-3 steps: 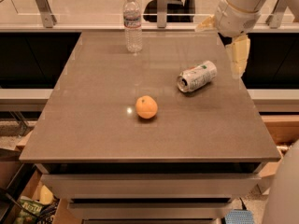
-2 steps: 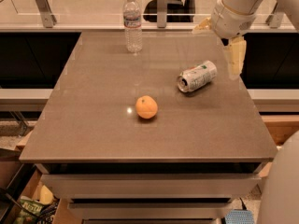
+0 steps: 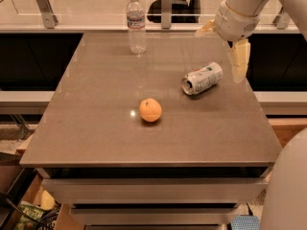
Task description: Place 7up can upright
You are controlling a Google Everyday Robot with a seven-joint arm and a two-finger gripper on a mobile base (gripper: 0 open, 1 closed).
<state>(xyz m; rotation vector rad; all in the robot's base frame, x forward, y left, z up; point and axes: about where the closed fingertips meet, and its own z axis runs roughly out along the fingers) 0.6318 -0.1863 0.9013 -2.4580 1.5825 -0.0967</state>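
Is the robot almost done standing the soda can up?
Not yet, it has barely started. Done: nothing that shows; the 7up can lies on its side on the table, to the right of the orange. In hand: nothing; the gripper hangs open and empty just past the can, near the table's far right edge. Left: grab the can, tip it up and set it standing.

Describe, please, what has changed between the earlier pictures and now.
The gripper, open and empty, has drifted slightly left toward the 7up can and now hangs just to its right without touching it. Nothing was taken hold of or let go. The can still lies on its side on the table; the orange and the water bottle have not moved.
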